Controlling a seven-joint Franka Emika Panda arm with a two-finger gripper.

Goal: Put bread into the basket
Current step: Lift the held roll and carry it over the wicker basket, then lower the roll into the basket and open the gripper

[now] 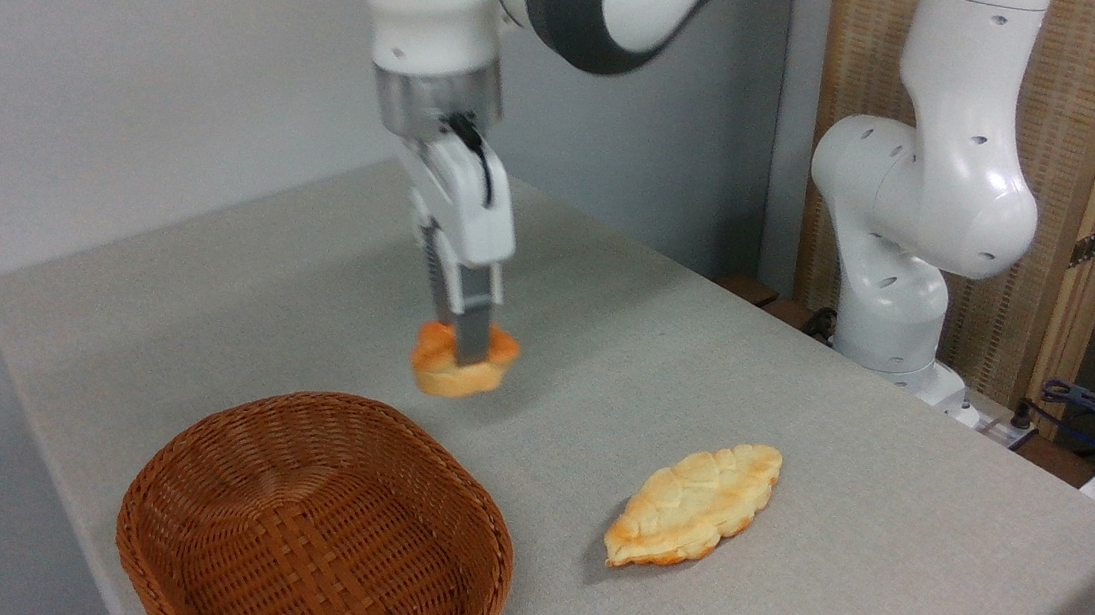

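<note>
Camera view from the fixed side: the bread point(446, 368), a small orange-golden bun, hangs in the centre of the frame, lifted clear of the bench point(837, 536) and clamped between the fingers of the gripper point(465, 345), which points straight down. Just below and to the left sits the basket point(187, 504), brown wicker, nothing inside it. At lower right of centre, a flat pale leaf-shaped pastry point(694, 503) lies on the grey bench.
</note>
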